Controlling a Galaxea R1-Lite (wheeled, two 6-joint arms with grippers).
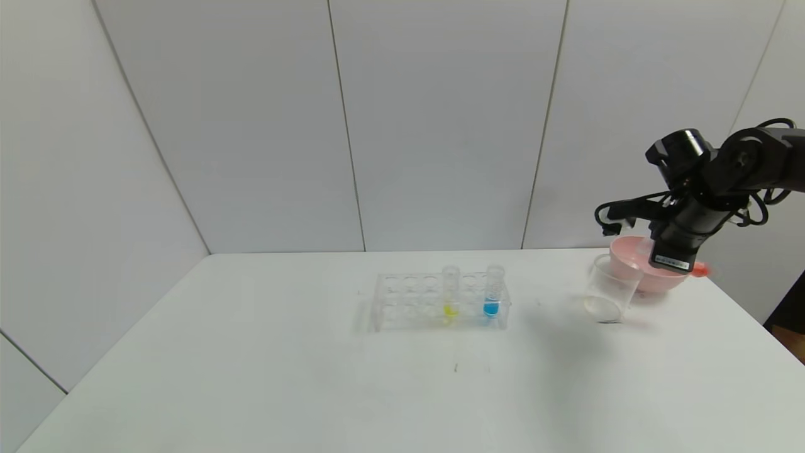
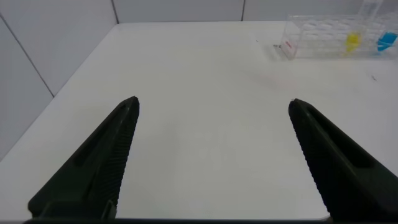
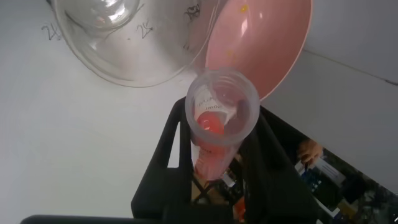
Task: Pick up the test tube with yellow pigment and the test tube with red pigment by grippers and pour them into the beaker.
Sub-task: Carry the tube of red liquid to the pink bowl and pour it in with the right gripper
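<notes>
A white table (image 1: 314, 365) carries everything. A clear tube rack (image 1: 434, 302) stands directly on it, about mid-table. To the right of the rack, well apart, the beaker (image 1: 609, 290) stands on the tabletop, and a pink bowl (image 1: 648, 272) sits just behind the beaker, farther from the rack, touching or nearly touching it.

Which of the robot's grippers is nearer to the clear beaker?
The right. The right gripper, shut on the test tube with red pigment, hovers just above the beaker. The left gripper hangs open, far off, beyond the tube rack.
</notes>
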